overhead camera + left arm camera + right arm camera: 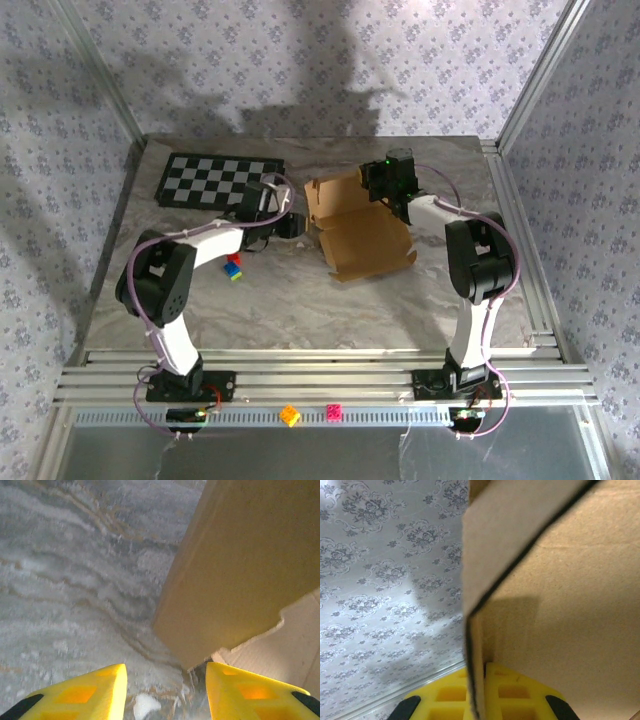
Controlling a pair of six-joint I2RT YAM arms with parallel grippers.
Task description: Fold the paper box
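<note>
The paper box (365,240), seemingly light and stiff yet easily creased, sits half-formed toward the surface's (300,300) far right, a back flap pinched in the closed right gripper (479,690), while the left gripper (166,690), jaws apart and empty, faces its left wall, probably the best hold.

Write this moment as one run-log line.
left gripper: open, beside box flap | right gripper: shut on box panel

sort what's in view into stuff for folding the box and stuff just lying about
For the job: paper box, right gripper shut on its flap, left gripper open beside it.
Lying about: checkerboard mat, coloured bricks, orange brick, pink brick.
</note>
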